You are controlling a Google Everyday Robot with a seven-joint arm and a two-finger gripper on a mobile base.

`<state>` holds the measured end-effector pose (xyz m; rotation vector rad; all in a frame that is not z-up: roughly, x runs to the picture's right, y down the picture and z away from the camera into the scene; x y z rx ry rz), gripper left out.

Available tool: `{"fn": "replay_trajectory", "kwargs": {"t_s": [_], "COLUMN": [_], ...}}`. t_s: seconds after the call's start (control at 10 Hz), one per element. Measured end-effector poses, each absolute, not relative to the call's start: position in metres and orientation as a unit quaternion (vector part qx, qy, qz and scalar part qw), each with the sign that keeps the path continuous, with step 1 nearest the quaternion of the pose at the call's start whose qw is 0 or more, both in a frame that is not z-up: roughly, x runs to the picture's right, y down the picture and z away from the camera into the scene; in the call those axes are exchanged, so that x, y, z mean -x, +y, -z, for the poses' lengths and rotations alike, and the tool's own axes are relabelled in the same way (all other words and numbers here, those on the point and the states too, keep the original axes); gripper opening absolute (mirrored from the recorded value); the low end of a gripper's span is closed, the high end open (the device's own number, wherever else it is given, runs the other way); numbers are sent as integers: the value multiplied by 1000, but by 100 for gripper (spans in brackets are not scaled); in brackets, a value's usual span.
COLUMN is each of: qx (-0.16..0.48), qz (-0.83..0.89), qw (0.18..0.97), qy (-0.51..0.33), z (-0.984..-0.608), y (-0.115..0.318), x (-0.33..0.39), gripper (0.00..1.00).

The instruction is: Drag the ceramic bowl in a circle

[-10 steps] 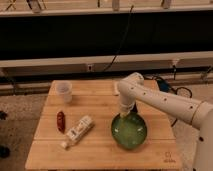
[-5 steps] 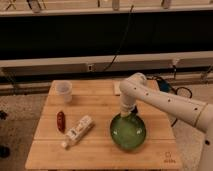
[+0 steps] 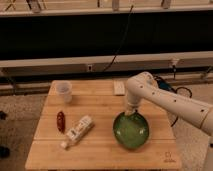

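The ceramic bowl is a wide, shallow, glossy green bowl. It is held tilted by its rim, just over the right half of the wooden table. My white arm comes in from the right and bends down over it. My gripper is at the bowl's far rim, pointing down into it. The arm hides the gripper's tip where it meets the rim.
A translucent plastic cup stands at the table's far left. A small red-brown object and a white bottle lying on its side are at the left front. A small white block lies at the far edge.
The bowl and the gripper are in about the same place as before. The other objects have not moved.
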<state>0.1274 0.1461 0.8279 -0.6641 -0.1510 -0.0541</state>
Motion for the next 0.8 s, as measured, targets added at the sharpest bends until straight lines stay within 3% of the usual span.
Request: {"fn": "replay_trajectory", "kwargs": {"t_s": [0.4, 0.8], "qx": [324, 322], "qz": [27, -3], "qw": [943, 944], "qy": [-76, -71], "z": [-822, -821], "y": [147, 144], "x": [-92, -115], "gripper": [0, 0]}}
